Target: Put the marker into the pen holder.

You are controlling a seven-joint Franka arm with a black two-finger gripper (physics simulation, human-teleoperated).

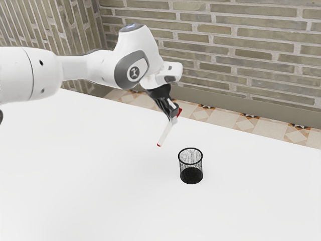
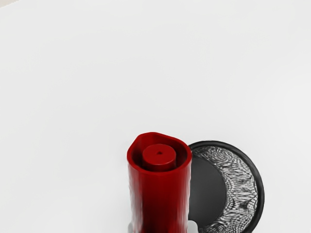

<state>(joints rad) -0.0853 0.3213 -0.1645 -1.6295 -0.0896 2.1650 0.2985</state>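
my gripper [image 1: 173, 113] is pinching the marker [image 1: 165, 133], which is up off the table [image 1: 100, 175] and tilted, red tip low. so the grasp looks done. the holder [image 1: 191, 176] stands upright and near, with the marker outside it. left to do, i judge: shift over the rim, steepen, lower, let go.

In the wrist view, your marker [image 2: 159, 199] hides part of the pen holder [image 2: 239, 184] from you, and the lower edge crops both. At the exterior view's left, you lose the arm's [image 1: 31, 75] near end; the worktop [image 1: 100, 165] is cut off too.
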